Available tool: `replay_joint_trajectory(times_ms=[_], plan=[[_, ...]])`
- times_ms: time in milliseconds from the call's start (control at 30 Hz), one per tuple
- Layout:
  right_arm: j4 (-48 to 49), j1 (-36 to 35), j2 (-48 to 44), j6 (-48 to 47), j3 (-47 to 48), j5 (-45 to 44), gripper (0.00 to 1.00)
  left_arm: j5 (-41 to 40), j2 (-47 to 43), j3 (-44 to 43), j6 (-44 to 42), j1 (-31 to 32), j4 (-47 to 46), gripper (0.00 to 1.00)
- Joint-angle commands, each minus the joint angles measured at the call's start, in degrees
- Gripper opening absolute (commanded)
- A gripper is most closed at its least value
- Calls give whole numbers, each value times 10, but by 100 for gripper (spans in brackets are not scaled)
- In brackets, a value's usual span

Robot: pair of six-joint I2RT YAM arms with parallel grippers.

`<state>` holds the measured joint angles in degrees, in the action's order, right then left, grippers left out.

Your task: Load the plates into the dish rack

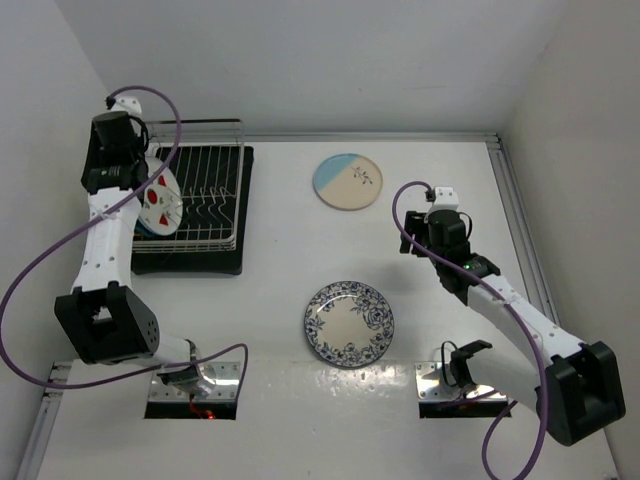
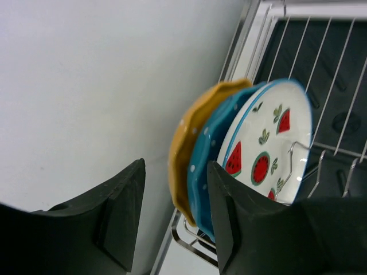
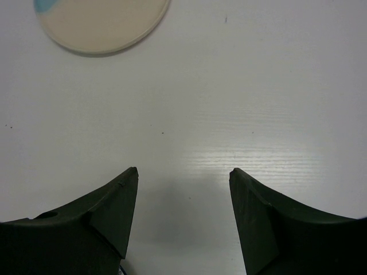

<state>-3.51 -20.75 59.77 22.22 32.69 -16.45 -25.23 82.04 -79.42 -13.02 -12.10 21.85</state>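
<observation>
The dish rack (image 1: 205, 195) stands on a black tray at the back left. Three plates stand on edge at its left end: the yellow scalloped plate (image 2: 184, 143), the teal dotted plate (image 2: 207, 150) and the white plate with red fruit (image 2: 269, 134), which also shows from above (image 1: 160, 200). My left gripper (image 2: 175, 166) is open, with the rims of the yellow and teal plates showing between its fingers; it hovers over them (image 1: 135, 182). The blue-and-cream plate (image 1: 348, 181) and the blue floral plate (image 1: 349, 323) lie flat on the table. My right gripper (image 3: 183, 172) is open and empty above bare table (image 1: 415, 237).
The left wall (image 2: 86, 86) runs close beside the rack's left rail. The back wall stands just behind the rack. A metal rail (image 1: 520, 210) edges the table on the right. The cream plate's rim (image 3: 103, 28) lies ahead-left of my right fingers.
</observation>
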Motion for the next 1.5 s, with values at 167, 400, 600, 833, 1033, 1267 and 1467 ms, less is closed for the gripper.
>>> replay_joint_trajectory(times_ms=[167,400,600,833,1033,1267,1467], plan=[[20,1,-4,-7,0,10,65,20,-41,-101,0,29,50,53],[-35,1,31,7,42,72,86,256,-36,-136,-38,150,181,63],[-99,2,75,23,105,162,100,469,13,-94,-93,286,285,76],[-155,-3,72,37,72,229,77,585,62,32,-177,395,285,83],[-115,-15,20,93,-17,234,81,676,195,47,-184,445,275,89],[-116,-43,-40,156,-94,208,66,710,305,27,-145,471,243,89],[-96,-62,-87,215,-178,216,65,722,348,47,-133,491,238,88]])
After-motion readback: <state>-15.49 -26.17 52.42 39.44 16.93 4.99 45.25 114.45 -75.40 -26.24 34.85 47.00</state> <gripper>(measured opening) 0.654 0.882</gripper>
